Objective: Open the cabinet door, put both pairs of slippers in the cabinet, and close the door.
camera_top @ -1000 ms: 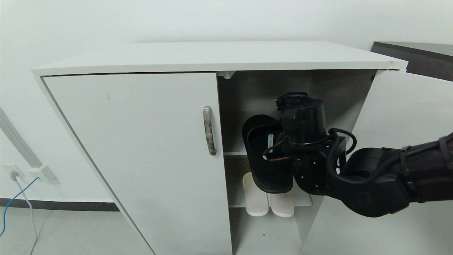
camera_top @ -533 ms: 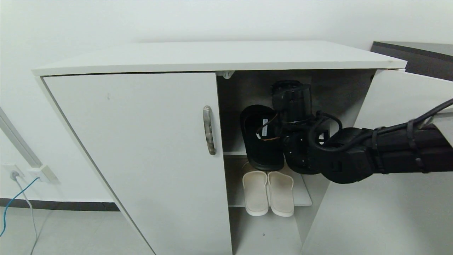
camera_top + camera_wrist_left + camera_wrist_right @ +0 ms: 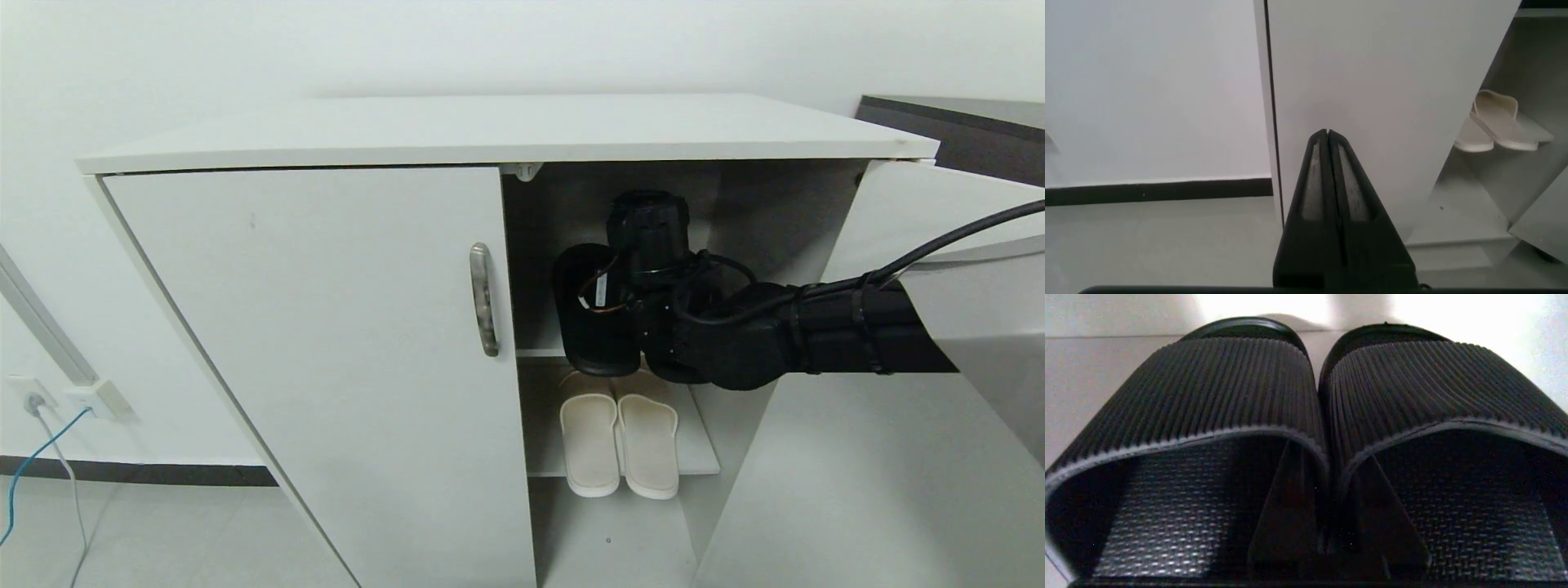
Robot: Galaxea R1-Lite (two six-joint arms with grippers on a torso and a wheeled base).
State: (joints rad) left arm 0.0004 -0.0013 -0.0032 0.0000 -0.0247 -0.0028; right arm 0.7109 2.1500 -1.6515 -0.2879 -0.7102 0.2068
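Black slippers (image 3: 592, 318) hang in the cabinet's (image 3: 506, 131) upper compartment in the head view, with white slippers (image 3: 619, 445) at six o'clock below. Left wrist view: left gripper (image 3: 1328, 163) pressed together before the closed door (image 3: 1372, 82). Right wrist view: right gripper (image 3: 1329, 486) clamps both black slippers.

The black slippers (image 3: 1208, 400) in my right claw (image 3: 1327, 461) look rubbery and matt. Their straps are finely ribbed and their footbeds are pebbled with a small raised grain. That claw's fingers (image 3: 1290, 514) look like smooth, matt black plastic. On my left claw (image 3: 1328, 140) the fingers carry smooth grey pads with a faint sheen, set in black casing. The white slippers (image 3: 618, 441) look like plain, matt foam. The cabinet (image 3: 302, 327) is smooth white board with a matt laminate look, and its handle (image 3: 483, 300) is brushed metal with a dull shine.
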